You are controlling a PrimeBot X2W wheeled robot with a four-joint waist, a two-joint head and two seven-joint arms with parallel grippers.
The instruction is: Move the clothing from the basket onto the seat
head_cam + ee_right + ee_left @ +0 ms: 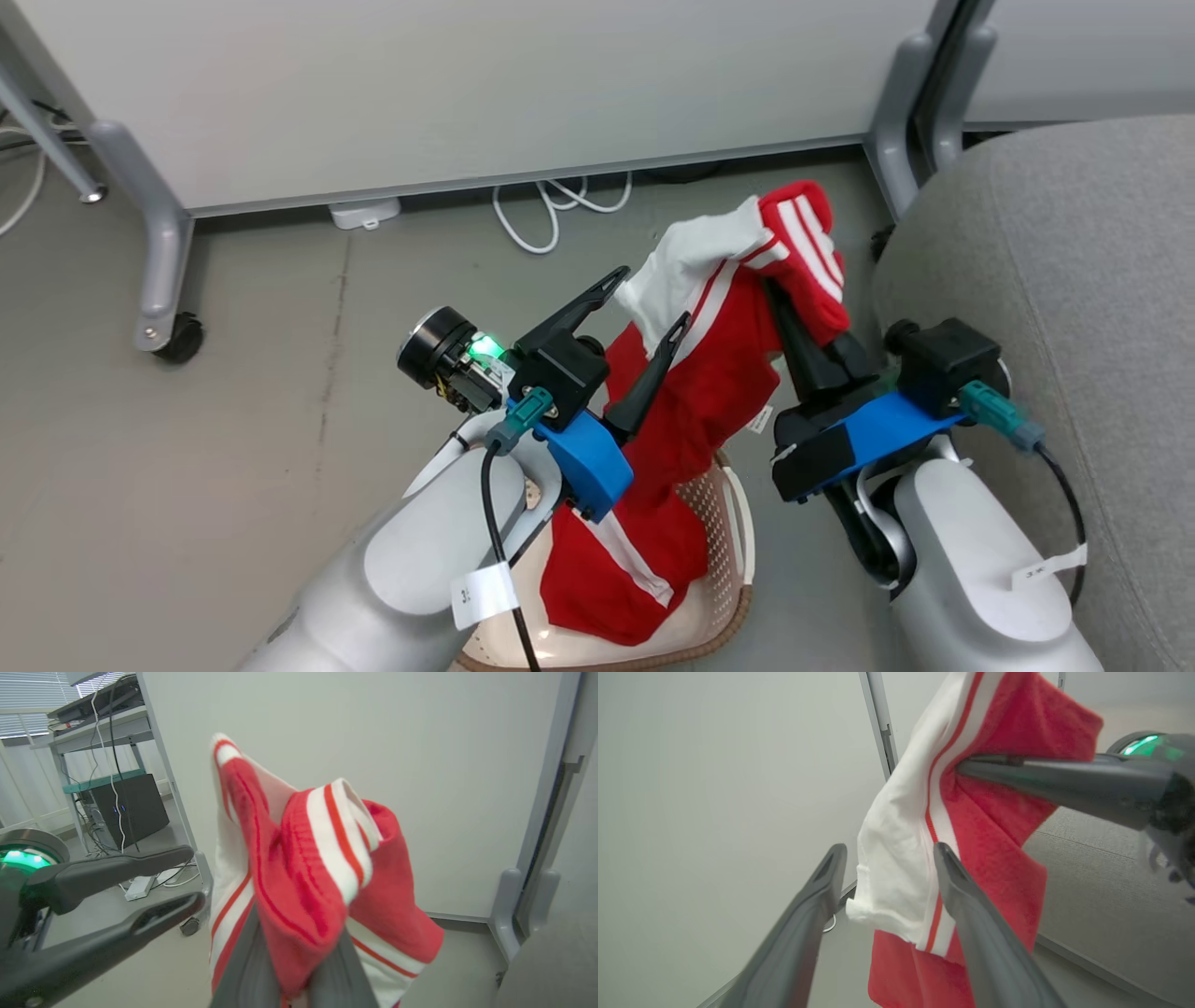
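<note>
Clothing [719, 373], soft red fabric with white stripes, hangs pinched in the right gripper [795, 322]; the left gripper [651, 301] gapes wide just beside it, tail in the perforated basket [733, 532].

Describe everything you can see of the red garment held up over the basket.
The red garment is soft knit-looking fabric, bright red with a white panel and thin white stripes. It hangs crumpled and upright: the right gripper is shut on its bunched top, and its lower end drapes into the basket. The open left gripper stands beside the white panel, gripping nothing. It is not on the grey seat.
</note>
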